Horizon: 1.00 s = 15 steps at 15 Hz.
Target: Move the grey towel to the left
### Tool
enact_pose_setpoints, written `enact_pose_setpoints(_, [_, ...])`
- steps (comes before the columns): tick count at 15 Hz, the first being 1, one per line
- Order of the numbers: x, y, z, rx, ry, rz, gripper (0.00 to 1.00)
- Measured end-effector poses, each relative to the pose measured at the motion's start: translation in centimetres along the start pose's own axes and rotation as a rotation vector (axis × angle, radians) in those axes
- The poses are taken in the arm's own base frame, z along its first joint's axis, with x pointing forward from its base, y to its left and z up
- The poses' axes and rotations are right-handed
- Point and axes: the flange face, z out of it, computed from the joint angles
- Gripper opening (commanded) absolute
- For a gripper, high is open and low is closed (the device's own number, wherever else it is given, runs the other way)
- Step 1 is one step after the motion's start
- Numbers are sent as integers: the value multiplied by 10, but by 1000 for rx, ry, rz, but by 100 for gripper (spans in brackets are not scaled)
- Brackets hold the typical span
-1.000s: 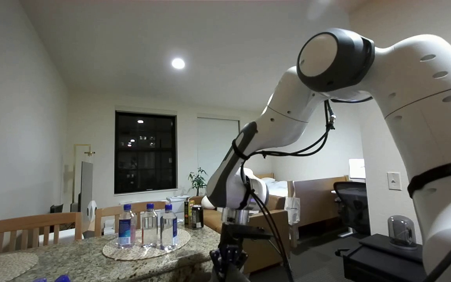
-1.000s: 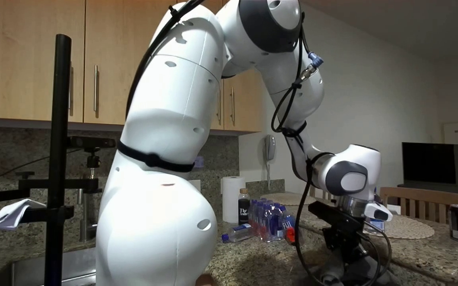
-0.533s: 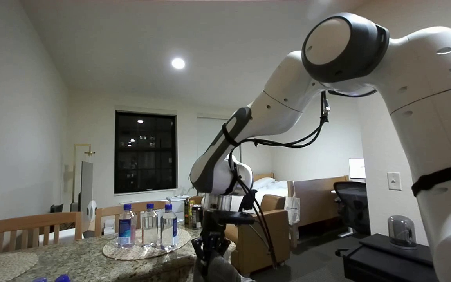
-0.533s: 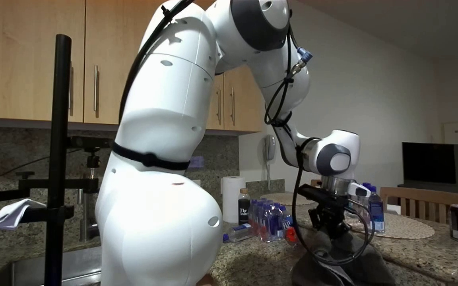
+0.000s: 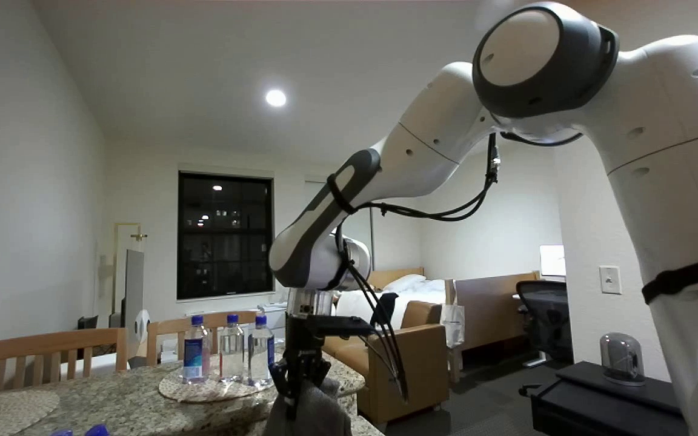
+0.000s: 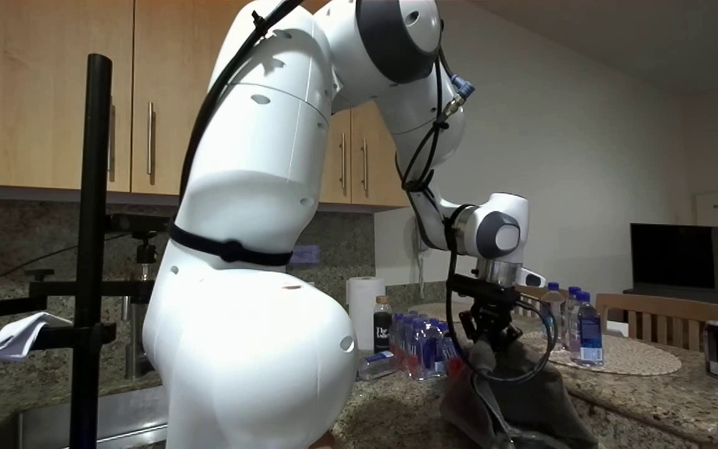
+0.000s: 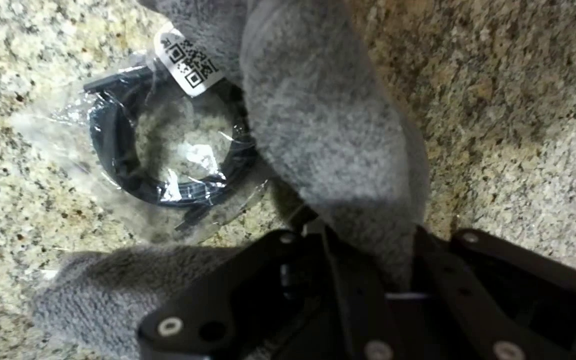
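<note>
– How is the carry best done?
– By judgement, the towel should be taken left slowly, high enough that its loose folds are not dragged across the bag, and lowered before release.
– And the claw?
– It is closed to a narrow gap, filled by a pinched fold of towel. In the wrist view, towel is seen right of the bag, hiding its edge, and also below it; whether the bag is touched cannot be told.
</note>
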Motion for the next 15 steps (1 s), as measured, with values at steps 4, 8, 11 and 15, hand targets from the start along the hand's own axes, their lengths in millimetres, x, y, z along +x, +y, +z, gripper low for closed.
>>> enact_pose_setpoints(4, [-5,-35,-7,-9,-10,-33,9])
enact_pose_setpoints(8, [-13,-72,-15,-8,-3,-41,9])
enact_pose_setpoints(11, [-22,-98,-19,-9,-3,-47,9])
enact_pose_setpoints(15, [-37,-133,-11,-39,-23,-60,9])
